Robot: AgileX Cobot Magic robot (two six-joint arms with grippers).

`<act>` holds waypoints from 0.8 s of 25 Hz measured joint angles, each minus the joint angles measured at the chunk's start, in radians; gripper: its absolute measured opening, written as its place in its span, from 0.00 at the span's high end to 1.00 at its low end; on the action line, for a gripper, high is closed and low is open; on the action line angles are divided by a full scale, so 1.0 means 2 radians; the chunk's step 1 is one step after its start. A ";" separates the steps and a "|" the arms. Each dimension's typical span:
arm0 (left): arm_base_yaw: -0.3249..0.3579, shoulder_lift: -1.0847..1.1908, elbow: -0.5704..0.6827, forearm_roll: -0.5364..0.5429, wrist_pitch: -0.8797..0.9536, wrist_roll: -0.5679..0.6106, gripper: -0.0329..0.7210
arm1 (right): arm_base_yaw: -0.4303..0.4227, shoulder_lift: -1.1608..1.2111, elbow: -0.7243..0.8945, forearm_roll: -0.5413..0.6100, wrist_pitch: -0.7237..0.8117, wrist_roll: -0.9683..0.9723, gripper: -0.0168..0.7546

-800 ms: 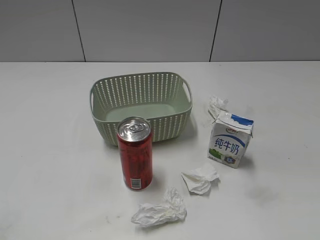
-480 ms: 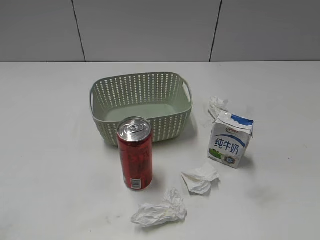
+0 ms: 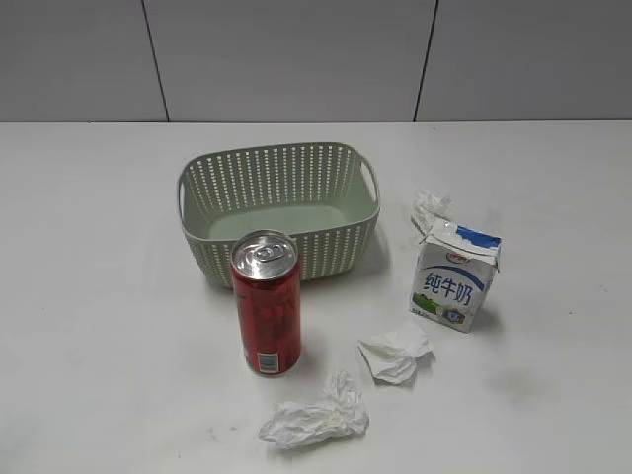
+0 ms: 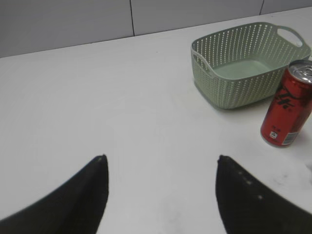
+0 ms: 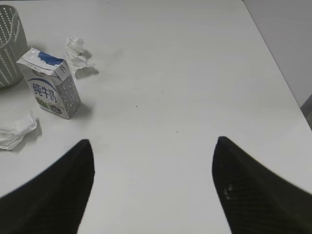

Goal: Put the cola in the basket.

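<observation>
The cola (image 3: 267, 304), a tall slim red can with a silver top, stands upright on the white table just in front of the basket (image 3: 279, 166). The basket is pale green, perforated and empty. In the left wrist view the cola (image 4: 287, 113) stands at the right edge beside the basket (image 4: 229, 87). My left gripper (image 4: 161, 161) is open and empty over bare table, well left of the can. My right gripper (image 5: 152, 141) is open and empty over bare table, right of the milk carton. Neither gripper shows in the exterior view.
A white-and-blue milk carton (image 3: 455, 276) stands right of the basket; it also shows in the right wrist view (image 5: 49, 84). Crumpled tissues lie by the carton (image 3: 429, 209), in front of it (image 3: 397, 354) and near the front edge (image 3: 316, 415). The table's right edge (image 5: 278, 68) shows in the right wrist view.
</observation>
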 joint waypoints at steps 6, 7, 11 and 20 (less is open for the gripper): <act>0.000 0.014 -0.004 -0.005 -0.003 0.000 0.18 | 0.000 0.000 0.000 0.000 0.000 0.000 0.24; 0.000 0.023 -0.008 -0.007 -0.003 0.000 0.18 | 0.000 0.000 0.000 0.000 0.000 0.000 0.24; 0.000 0.074 -0.025 -0.015 0.003 0.000 0.18 | 0.000 0.000 0.000 0.000 0.000 0.000 0.24; 0.000 0.205 -0.078 -0.021 0.066 0.035 0.18 | 0.000 0.000 0.000 0.000 0.000 0.000 0.24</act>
